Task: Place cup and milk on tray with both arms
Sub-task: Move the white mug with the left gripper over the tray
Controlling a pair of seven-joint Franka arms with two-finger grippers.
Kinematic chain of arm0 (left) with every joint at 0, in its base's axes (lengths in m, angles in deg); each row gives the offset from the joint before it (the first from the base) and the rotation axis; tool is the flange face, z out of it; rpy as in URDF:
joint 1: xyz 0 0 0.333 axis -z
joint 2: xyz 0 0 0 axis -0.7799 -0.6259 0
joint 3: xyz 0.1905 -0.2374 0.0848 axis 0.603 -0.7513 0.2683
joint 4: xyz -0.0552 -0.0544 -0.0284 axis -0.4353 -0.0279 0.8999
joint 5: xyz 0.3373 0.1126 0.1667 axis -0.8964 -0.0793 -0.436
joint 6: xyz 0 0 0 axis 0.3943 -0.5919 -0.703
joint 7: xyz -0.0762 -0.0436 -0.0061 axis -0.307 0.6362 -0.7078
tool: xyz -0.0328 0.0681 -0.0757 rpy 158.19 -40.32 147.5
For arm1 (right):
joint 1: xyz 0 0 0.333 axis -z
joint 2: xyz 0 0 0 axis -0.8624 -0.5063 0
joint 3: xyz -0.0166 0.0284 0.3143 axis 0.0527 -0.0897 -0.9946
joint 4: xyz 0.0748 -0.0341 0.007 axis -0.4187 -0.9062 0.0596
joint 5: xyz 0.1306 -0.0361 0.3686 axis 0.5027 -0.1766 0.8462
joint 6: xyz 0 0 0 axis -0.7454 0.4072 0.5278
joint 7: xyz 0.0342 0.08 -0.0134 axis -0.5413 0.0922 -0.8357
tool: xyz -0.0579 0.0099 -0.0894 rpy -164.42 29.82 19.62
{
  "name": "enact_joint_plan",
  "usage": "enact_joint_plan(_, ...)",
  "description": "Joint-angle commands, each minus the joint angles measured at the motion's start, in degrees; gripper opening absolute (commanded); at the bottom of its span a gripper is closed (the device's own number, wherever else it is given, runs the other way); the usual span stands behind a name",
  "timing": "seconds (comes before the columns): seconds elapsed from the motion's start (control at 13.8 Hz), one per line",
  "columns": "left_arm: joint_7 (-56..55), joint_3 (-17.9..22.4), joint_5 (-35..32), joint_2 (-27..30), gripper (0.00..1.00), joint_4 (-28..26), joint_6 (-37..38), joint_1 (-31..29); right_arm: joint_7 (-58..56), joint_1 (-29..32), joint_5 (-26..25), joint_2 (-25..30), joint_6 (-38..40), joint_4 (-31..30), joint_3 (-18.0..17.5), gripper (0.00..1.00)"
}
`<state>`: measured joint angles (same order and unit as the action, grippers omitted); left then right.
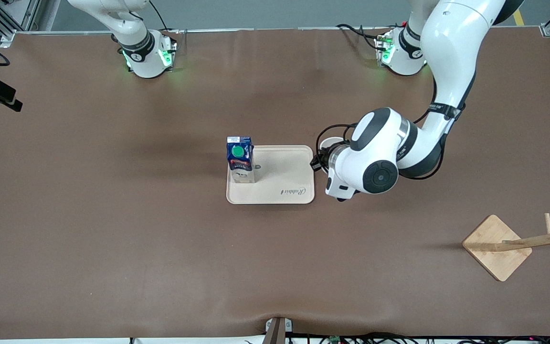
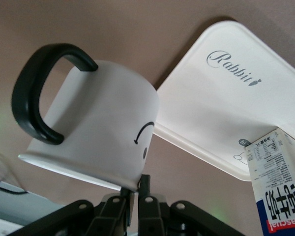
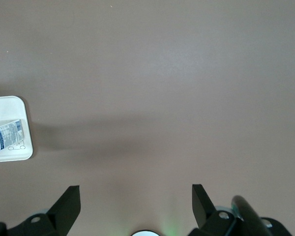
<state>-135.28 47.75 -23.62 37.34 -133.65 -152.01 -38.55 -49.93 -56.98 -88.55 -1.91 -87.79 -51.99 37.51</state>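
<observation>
While the cup (image 2: 96, 123) hung tilted in the left pincer (image 2: 135, 196), pinched at its rim with the black loop handle free, it sat over bare desk just beside the tray's edge toward the left arm's end. In the front view only a sliver of the cup's white rim showed past the left arm's wrist. One milk carton (image 1: 240, 160) stood upright on the tray (image 1: 284, 177), at the end of it toward the right arm, green cap up. The tray lay flat near the middle of the desk (image 1: 112, 239), script word "Rabbit" along the edge nearer the front camera.

The right pincer (image 3: 136, 204) hung with its fingers spread wide and nothing between them, over bare desk toward the right arm's end of the tray; that arm waited.

The desk was covered in a plain brown mat, slightly rippled at its front edge. One wooden stand (image 1: 497, 246) with a square base stood near the front corner at the left arm's end, well apart from the tray. Two green-lit arm bases stood along the desk's edge farthest from the camera.
</observation>
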Motion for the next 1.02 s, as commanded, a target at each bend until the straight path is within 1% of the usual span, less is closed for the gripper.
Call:
enact_joint_plan(0.0,-2.6,0.24,2.45,-1.4,0.0,1.71,0.73,1.45,-0.41,0.12,-0.25,0.42,0.52,0.51,-0.29,1.0)
enact_joint_plan(0.36,-1.91,0.24,8.08,-2.88,0.0,1.8,0.47,1.63,0.03,0.03,-0.25,0.42,0.69,0.51,-0.29,1.0)
enact_joint_plan(0.51,-1.82,0.24,8.53,-3.68,0.0,2.06,-2.69,1.63,0.03,0.12,-0.25,0.42,0.7,0.51,-0.21,1.0)
enact_joint_plan(0.65,-1.82,0.24,10.45,-4.73,0.0,2.59,-4.18,1.63,0.03,0.12,-0.16,0.42,0.69,0.51,-0.21,1.0)
enact_joint_plan(0.94,-2.34,0.59,17.39,-6.49,0.0,2.68,-7.17,1.71,-0.06,0.3,-0.16,0.42,0.7,0.42,-0.12,1.0)
